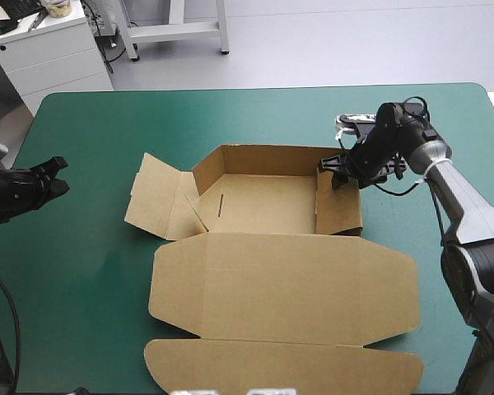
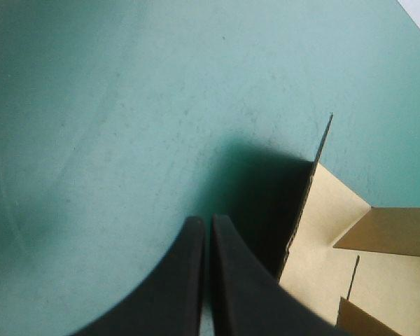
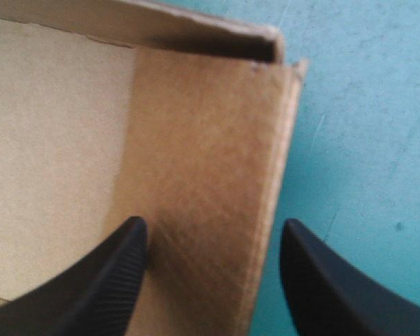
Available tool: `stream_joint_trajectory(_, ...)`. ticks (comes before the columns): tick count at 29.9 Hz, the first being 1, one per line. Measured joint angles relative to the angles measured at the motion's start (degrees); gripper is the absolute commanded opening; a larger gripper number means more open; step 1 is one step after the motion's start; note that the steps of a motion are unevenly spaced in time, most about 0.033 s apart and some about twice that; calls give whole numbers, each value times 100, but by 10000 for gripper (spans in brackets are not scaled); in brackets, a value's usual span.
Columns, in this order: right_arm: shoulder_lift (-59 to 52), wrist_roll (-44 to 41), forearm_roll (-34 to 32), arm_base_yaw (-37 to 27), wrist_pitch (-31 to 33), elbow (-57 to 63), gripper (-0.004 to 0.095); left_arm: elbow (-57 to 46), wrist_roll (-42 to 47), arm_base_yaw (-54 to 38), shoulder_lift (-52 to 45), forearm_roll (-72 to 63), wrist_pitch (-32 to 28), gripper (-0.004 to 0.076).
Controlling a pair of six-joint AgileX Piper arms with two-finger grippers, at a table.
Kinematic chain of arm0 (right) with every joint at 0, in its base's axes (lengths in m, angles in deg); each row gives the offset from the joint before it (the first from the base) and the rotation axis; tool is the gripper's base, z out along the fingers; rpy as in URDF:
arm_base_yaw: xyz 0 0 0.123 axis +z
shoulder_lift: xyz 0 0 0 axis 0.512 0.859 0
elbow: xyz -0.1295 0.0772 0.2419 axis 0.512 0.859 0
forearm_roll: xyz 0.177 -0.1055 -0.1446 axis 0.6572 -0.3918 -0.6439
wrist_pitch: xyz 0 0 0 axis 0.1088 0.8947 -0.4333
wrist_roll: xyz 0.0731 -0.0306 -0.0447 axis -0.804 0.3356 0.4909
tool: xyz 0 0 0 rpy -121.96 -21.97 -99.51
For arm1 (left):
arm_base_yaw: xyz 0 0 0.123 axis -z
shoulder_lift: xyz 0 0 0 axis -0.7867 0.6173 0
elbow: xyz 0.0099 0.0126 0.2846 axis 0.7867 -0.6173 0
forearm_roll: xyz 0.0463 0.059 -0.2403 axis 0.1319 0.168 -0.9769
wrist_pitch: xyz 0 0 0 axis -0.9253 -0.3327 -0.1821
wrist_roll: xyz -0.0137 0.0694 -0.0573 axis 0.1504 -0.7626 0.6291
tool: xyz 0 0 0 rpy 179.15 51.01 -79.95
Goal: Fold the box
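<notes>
The box [image 1: 263, 206], middle of the counter [image 1: 74, 280] with lid [image 1: 288, 284] flat nearside, looks light, stiff, easily creased. The right tool [image 3: 213, 229], spread apart, straddles its right wall [image 3: 203, 140], not gripping it; the left tool [image 2: 208, 224], pressed together, hangs left.

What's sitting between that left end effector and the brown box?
Nothing. Only bare teal-green cover lies between the left end effector and the box, which shows plainly in the high view.

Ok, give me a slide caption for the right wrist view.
Right gripper, jaws open, straddles a raised wall of the brown box on the teal-green cover.
</notes>
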Motion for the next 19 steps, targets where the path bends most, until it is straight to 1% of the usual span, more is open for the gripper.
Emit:
stream_joint_trajectory(1,12,0,-7,0,84,-121,819,0,5,0,0,0,0,10)
stream_joint_trajectory(2,18,0,-14,0,173,-253,824,0,5,0,0,0,-6,10)
stream_joint_trajectory(5,18,-103,-59,0,442,-650,823,0,29,0,0,0,-6,10)
stream_joint_trajectory(8,-68,-311,-202,0,493,-852,823,0,81,0,0,0,-1,10)
stream_joint_trajectory(15,-684,-651,-243,0,573,-848,822,0,124,0,0,0,-1,10)
stream_joint_trajectory(19,-1260,-689,-215,0,580,-520,823,0,180,0,0,0,5,10)
